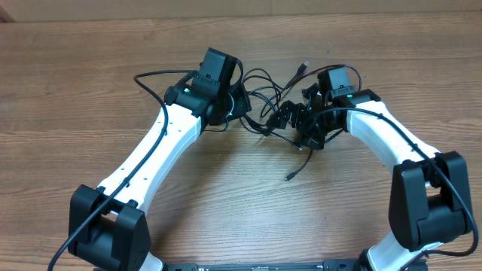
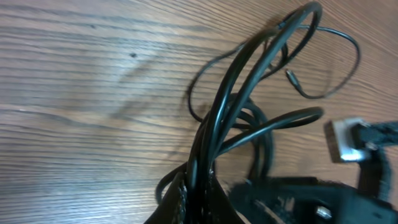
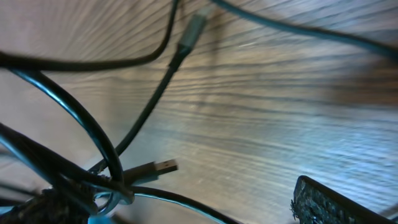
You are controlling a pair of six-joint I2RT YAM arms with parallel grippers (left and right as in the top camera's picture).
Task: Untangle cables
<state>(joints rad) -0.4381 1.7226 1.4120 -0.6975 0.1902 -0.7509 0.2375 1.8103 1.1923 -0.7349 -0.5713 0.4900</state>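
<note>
Loose plug (image 1: 290, 177): nearest the base, lying free. Leave it slack.
Left claw (image 2: 196, 202): clenched on a bundle of cables (image 2: 211, 127) — best used as the anchor.
Right claw (image 1: 300, 124): spread wide, in the knot.
Knot: bunched between the claws — take one strand, draw gently outward.

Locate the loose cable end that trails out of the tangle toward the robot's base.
Overhead view: the cable end lies on the table just base-side of the tangle, right of centre, nearest the right gripper.
</note>
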